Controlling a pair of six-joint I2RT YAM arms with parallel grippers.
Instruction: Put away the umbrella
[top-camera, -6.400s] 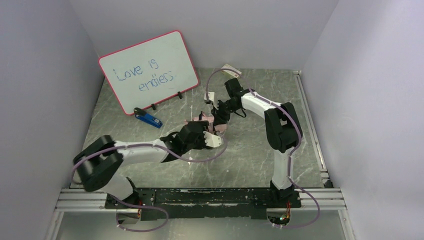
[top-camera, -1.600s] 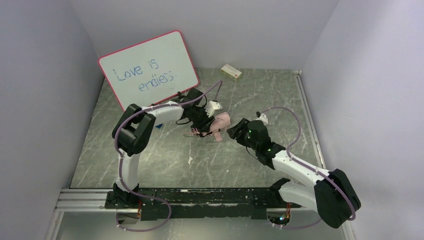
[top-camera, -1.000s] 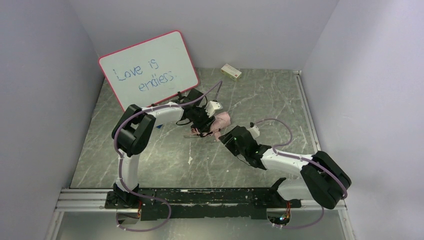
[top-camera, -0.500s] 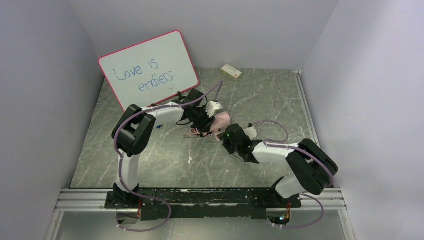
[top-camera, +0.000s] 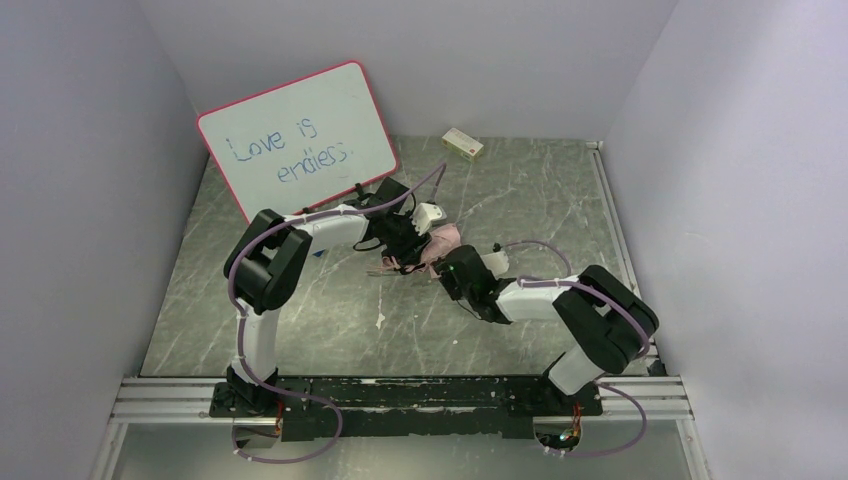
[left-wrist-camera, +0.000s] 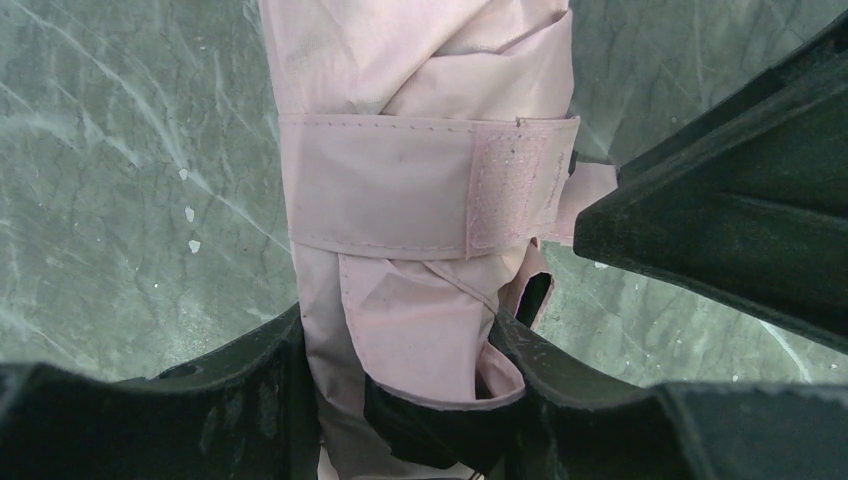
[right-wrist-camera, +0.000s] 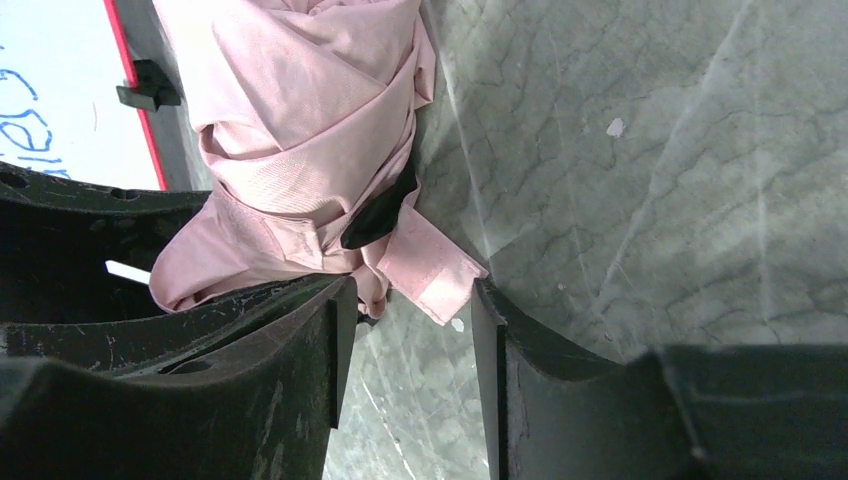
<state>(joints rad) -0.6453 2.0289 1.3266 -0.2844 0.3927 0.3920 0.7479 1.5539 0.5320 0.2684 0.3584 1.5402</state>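
So we had the left tool (left-wrist-camera: 400, 345) clamped on the folded umbrella (left-wrist-camera: 400, 80), steadying it mid-bench (top-camera: 540, 200). The right tool (right-wrist-camera: 410, 300) was part-open, straddling a loose pink tab (right-wrist-camera: 435, 275) without pinching it, probably to tidy the wrap.

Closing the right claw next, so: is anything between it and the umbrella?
Nothing visible does. The right claw stands open, a loose pink tab of the umbrella between its fingers. The left claw grips the folded bundle.
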